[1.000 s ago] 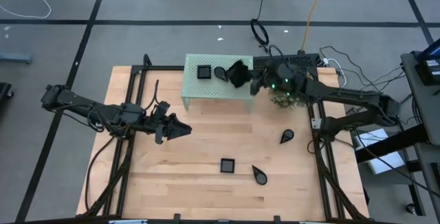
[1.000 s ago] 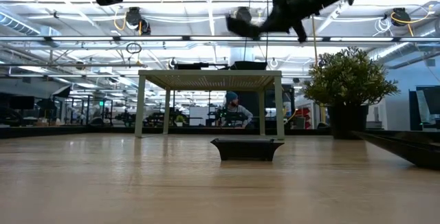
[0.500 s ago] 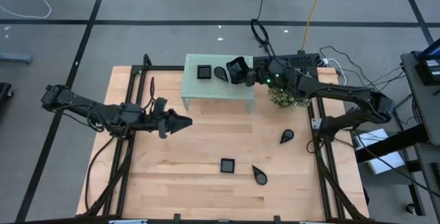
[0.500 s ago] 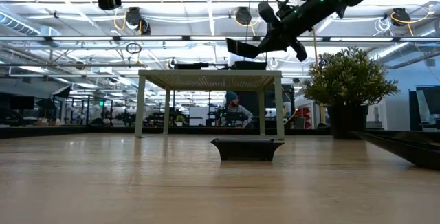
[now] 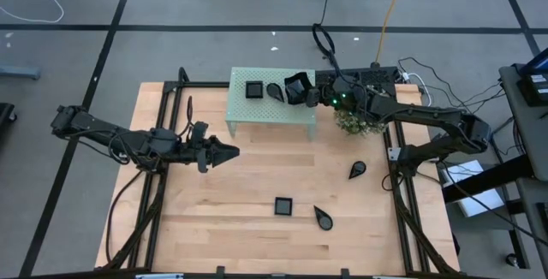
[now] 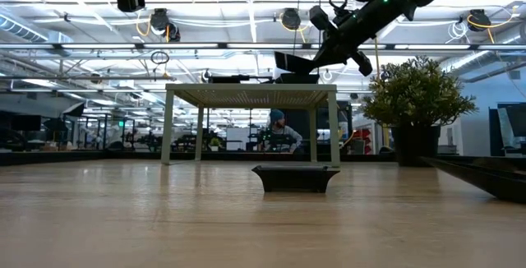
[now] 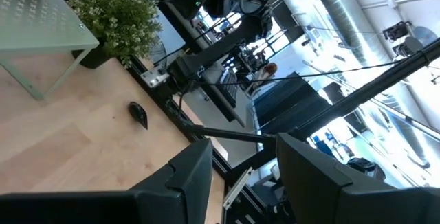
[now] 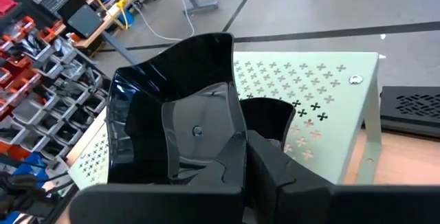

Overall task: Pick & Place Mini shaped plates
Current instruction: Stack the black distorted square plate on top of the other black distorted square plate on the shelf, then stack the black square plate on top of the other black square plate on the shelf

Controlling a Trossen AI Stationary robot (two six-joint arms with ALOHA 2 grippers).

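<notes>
Since 1 second ago the right gripper point(image 5: 305, 92), fingers clamped on a curved-rim square plate point(image 5: 295, 88), has lowered and tilted it over the mint-green stand point(image 5: 257, 110). Left gripper point(image 5: 224, 151) hovers mid-table, fingers parted, empty.

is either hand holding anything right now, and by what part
The right hand grips a curved-rim square plate by its rim, above the green stand. The left hand holds nothing.

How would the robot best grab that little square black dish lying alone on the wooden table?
Probably from straight above, pinching one raised rim edge of the small square plate. It lies flat and low, so only the rim offers a hold. The left gripper, open, is closer.
</notes>
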